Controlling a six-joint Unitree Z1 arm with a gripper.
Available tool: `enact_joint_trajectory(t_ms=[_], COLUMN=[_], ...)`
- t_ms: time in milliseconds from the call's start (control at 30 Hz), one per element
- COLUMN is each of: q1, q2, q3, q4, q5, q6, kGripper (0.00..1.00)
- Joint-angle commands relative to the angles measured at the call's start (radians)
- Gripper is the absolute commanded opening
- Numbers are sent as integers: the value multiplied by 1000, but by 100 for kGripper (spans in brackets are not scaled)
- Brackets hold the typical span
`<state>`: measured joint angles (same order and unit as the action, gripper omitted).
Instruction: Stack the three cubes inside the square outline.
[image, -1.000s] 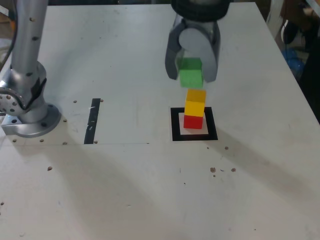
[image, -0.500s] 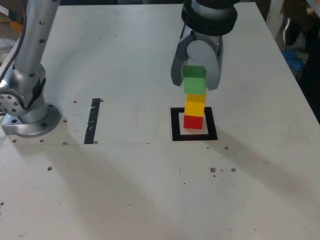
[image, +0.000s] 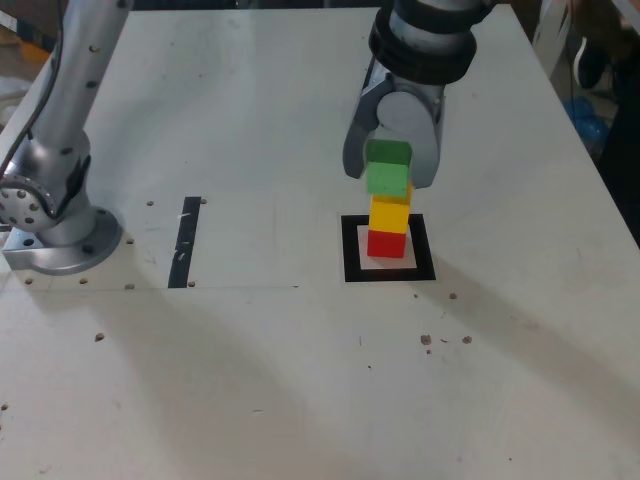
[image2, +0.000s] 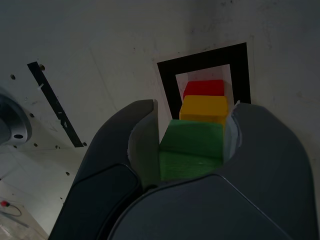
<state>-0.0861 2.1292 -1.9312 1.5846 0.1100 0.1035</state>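
The gripper (image: 388, 176) has come down and shifted toward the exterior view's right, bringing the green cube (image: 387, 180) with it. A second ago a narrow strip of table (image: 270, 370) showed between green and yellow (image: 389, 219) — now green covers the upper part of yellow in that view. The arm's link (image: 75, 90) at the exterior view's left leans further right — its upper end has moved most.

The wrist view is looking dim and greyish; the exterior view is brighter, soft shadows slanting across the desk (image: 240, 370).
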Motion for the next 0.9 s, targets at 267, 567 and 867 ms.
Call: enact_joint_trajectory(t_ms=[267, 567, 867], q1=[2, 2, 2], q2=[19, 33, 28], q3=[-5, -6, -3], q4=[3, 0, 10], q5=[-21, -45, -17], q6=[7, 21, 28], kGripper=[29, 36, 81])
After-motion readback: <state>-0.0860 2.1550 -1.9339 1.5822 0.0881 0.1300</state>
